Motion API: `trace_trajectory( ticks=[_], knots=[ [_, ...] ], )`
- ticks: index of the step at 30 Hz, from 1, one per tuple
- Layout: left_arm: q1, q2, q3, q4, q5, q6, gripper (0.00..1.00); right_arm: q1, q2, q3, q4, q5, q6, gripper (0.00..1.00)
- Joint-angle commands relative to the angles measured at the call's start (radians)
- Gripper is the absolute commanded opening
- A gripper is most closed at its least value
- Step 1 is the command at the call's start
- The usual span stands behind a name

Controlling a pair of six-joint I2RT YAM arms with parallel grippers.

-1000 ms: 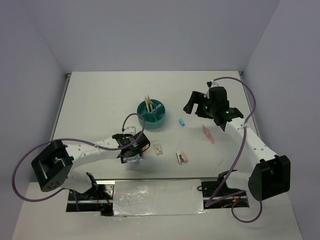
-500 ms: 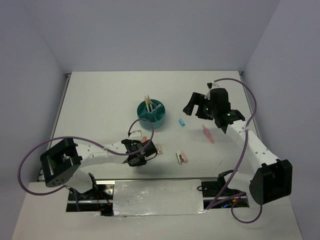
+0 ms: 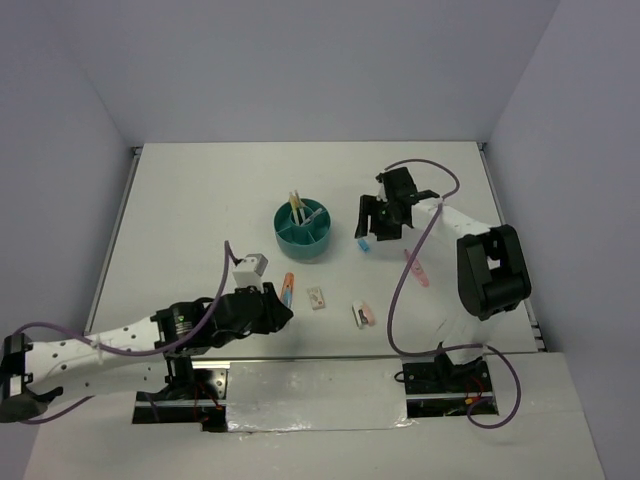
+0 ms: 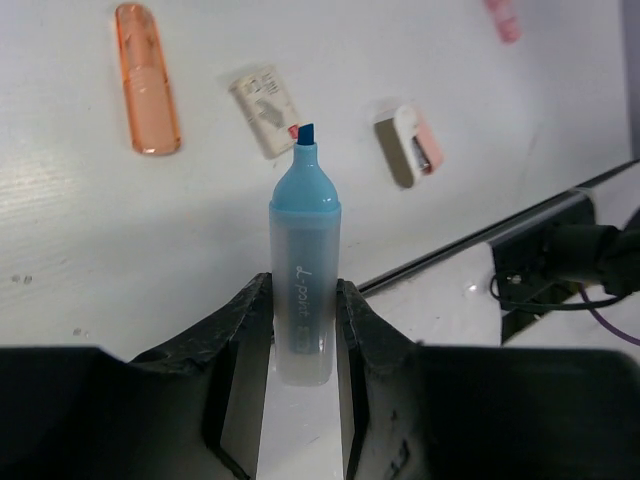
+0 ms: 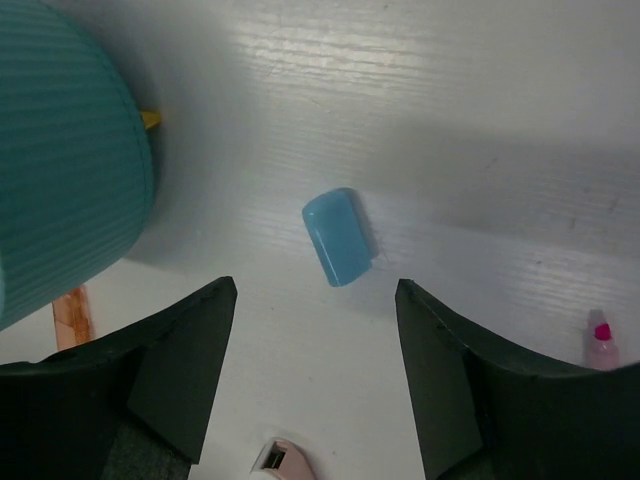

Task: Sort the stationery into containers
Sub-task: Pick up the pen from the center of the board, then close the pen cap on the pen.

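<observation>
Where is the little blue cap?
In the top view, the blue cap lies on the table just right of the teal bowl, directly under the right tool, whose fingers are open.

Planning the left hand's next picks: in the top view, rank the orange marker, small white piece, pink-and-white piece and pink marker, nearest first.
1. orange marker, just beyond the left hand
2. small white piece, to the right
3. pink-and-white piece, farther right
4. pink marker, far right

Bare table (image 5: 480, 100) around the blue cap (image 5: 338, 237), teal bowl (image 5: 60, 150) close beside it.
</observation>
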Motion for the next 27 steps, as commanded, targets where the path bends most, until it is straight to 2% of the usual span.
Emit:
trace_trajectory(
  ticks=[1, 3, 5, 12, 15, 19, 24, 27],
  knots=[
    [-0.005, -0.080, -0.014, 0.062, -0.008, 0.109, 0.00, 0.013, 0.044, 0.076, -0.011, -0.111, -0.071, 0.71],
    [-0.005, -0.109, -0.010, 0.033, 0.001, 0.112, 0.00, 0.013, 0.079, 0.094, -0.010, -0.172, -0.075, 0.69],
    [-0.005, -0.123, 0.000, 0.015, 0.010, 0.118, 0.00, 0.012, 0.122, 0.103, -0.010, -0.171, -0.063, 0.69],
    [-0.007, -0.158, -0.002, -0.007, 0.039, 0.108, 0.00, 0.029, 0.145, 0.085, -0.045, 0.024, -0.049, 0.68],
    [-0.007, -0.169, -0.005, -0.004, 0.038, 0.109, 0.00, 0.044, 0.162, 0.083, -0.056, 0.091, -0.071, 0.64],
    [-0.007, -0.150, 0.004, -0.002, 0.039, 0.124, 0.00, 0.055, 0.178, 0.074, -0.056, 0.116, -0.080, 0.48],
    [-0.007, -0.123, 0.021, -0.001, 0.044, 0.144, 0.00, 0.075, 0.185, 0.073, -0.042, 0.104, -0.091, 0.46],
    [-0.007, -0.112, 0.030, -0.001, 0.042, 0.146, 0.00, 0.075, 0.208, 0.085, -0.042, 0.061, -0.094, 0.31]
  ],
)
